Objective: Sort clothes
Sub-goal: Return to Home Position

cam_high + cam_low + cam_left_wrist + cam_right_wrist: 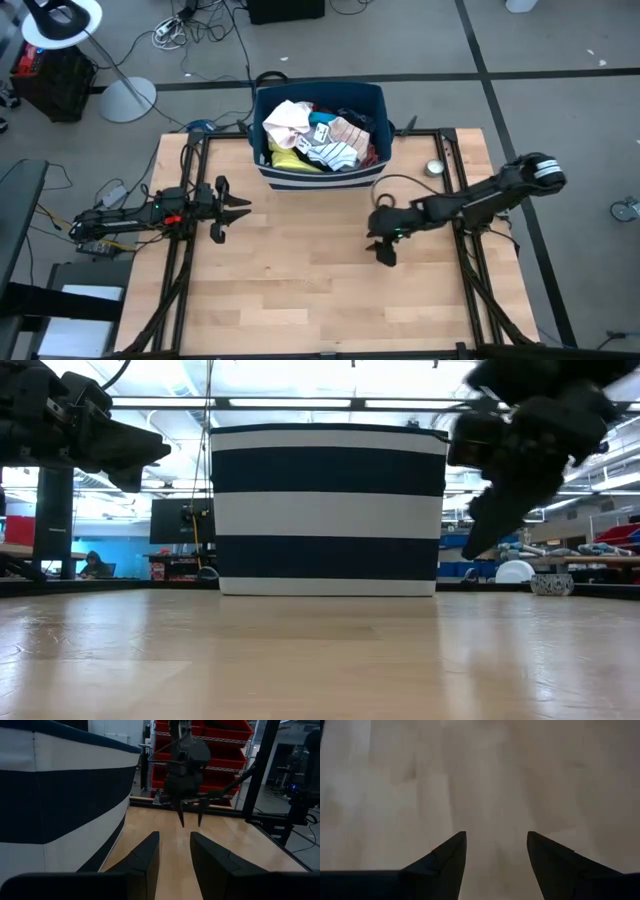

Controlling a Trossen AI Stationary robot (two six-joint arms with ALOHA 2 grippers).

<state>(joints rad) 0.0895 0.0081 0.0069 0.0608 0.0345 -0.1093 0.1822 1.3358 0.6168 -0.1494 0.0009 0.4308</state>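
Observation:
The clothes (318,137) lie heaped in a navy bin with white stripes (268,168) at the table's far middle: white, yellow, striped and dark pieces show on top. The bin also shows in the low view (328,510) and the left wrist view (55,795). My left gripper (240,208) is open and empty, level above the table at the left, pointing toward the right. My right gripper (384,256) is open and empty, pointing down over the bare table right of the middle; it also shows in the left wrist view (190,817).
A small round object (434,168) sits at the table's far right, beside the frame rail. Bare wooden tabletop (300,290) stretches from the bin to the near edge. Black frame rails run along the table's left and right sides.

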